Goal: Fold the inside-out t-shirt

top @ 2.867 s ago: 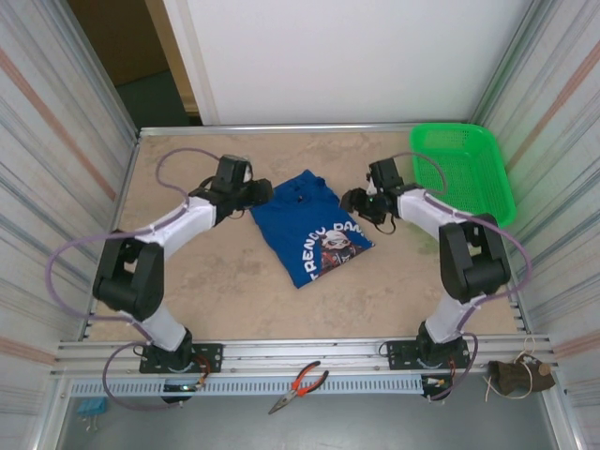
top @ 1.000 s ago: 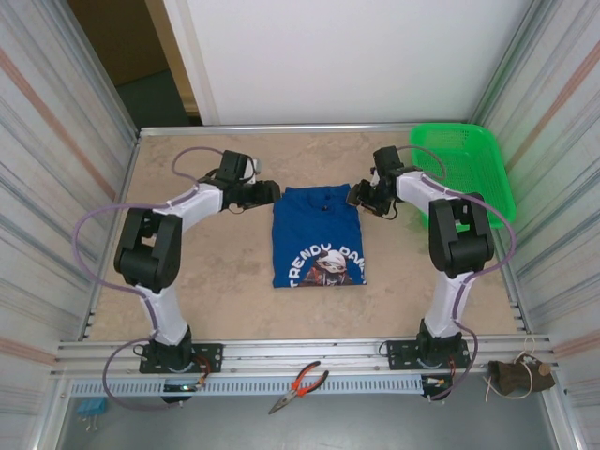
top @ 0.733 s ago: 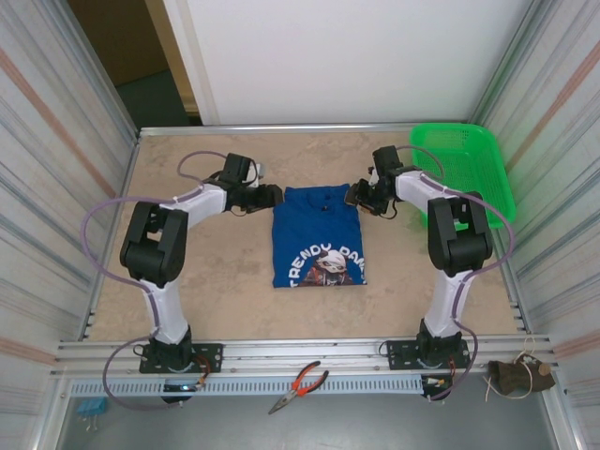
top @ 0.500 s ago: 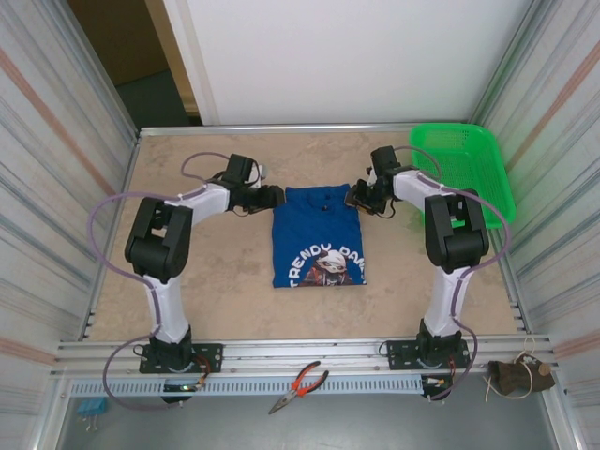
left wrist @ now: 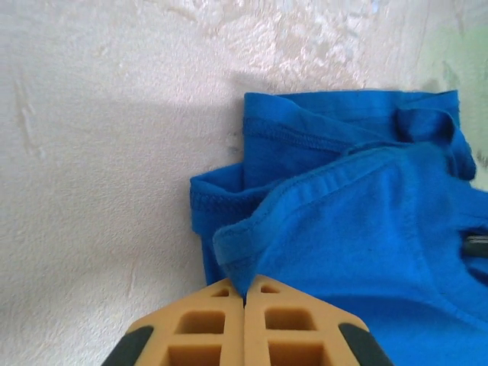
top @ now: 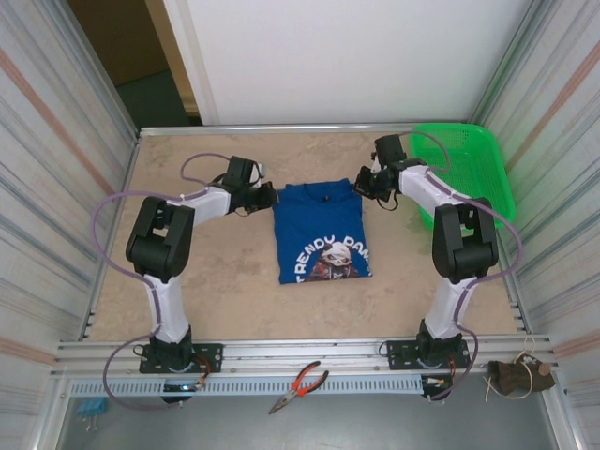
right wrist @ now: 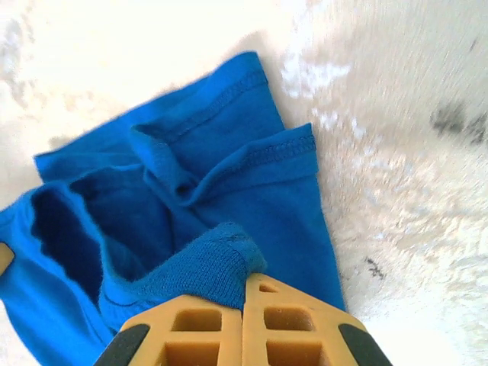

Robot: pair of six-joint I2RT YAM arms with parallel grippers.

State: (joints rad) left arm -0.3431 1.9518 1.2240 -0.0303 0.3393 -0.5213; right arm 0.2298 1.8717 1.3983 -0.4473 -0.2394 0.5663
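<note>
The royal-blue t-shirt (top: 322, 232) lies folded into a narrow rectangle at the middle of the table, white print facing up at its near end. My left gripper (top: 273, 198) is at its far left corner, shut on a pinch of the blue cloth (left wrist: 238, 271). My right gripper (top: 362, 185) is at the far right corner, shut on a bunched fold of the same shirt (right wrist: 210, 267). Folded sleeve layers (right wrist: 252, 152) lie flat beyond the right fingers.
A green mesh basket (top: 466, 169) stands at the far right corner of the table. Striped, curtain-like walls close in both sides. Red-handled pliers (top: 300, 384) lie on the rail in front of the arm bases. Bare beige tabletop (top: 216, 291) surrounds the shirt.
Both grippers have closed on the shirt's far corners. The shirt has shifted slightly to the right and its far edge has lifted a little.
</note>
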